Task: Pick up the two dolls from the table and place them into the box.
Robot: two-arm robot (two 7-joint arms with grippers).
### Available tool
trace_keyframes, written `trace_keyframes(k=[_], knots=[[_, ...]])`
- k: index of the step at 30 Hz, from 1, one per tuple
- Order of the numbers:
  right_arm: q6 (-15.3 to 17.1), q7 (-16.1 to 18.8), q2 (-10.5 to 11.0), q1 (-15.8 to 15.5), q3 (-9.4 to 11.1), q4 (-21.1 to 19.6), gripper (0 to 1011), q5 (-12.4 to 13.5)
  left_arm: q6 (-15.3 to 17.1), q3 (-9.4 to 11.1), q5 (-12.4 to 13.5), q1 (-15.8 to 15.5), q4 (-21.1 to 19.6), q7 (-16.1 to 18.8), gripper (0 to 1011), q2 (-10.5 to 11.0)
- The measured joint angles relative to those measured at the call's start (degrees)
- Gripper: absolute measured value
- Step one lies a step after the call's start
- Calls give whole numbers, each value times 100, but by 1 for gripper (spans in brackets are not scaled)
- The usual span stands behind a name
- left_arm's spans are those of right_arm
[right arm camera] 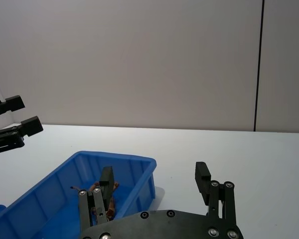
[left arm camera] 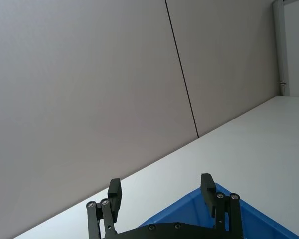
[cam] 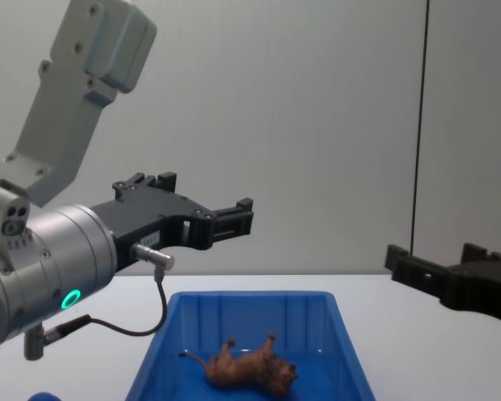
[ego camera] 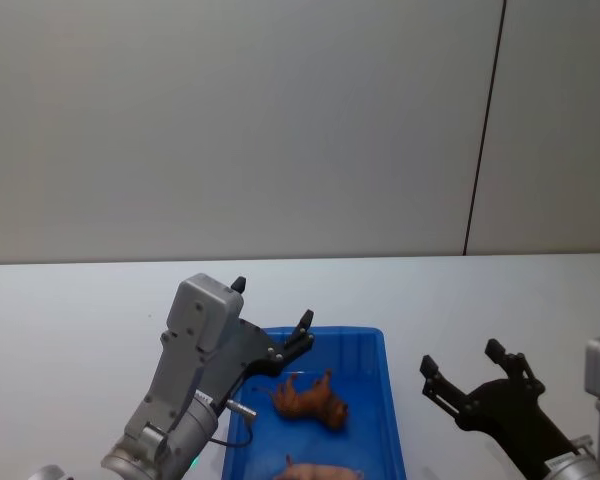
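The box [ego camera: 391, 415] is glossy plastic, the lion [ego camera: 310, 400] matt and rough-textured, the table [ego camera: 80, 320] smooth.

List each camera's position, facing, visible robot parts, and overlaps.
Head: up top, looking forward and down at the box holding the lion and pink doll; left gripper and right gripper, both open, at the sides.
Chest: lower, looking across the table at box and lion; both grippers above.
Left wrist: on the left arm, facing the wall; own gripper, box corner.
Right wrist: facing box and lion; own gripper, left gripper farther off.
Shared: all four see the box.
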Motion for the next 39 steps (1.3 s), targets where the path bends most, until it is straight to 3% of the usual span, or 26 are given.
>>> trace_keyframes(k=[11, 21, 39], knots=[[-70, -177, 100, -182, 50, -157, 1001, 109, 0, -3, -1, 12, -1, 1, 1001, 2], [-92, -240, 135, -246, 68, -211, 1001, 150, 59, -56, -125, 148, -120, 252, 1001, 86], [-109, -281, 155, -289, 80, -246, 1001, 175, 886, -323, -670, 672, -695, 815, 1001, 600]])
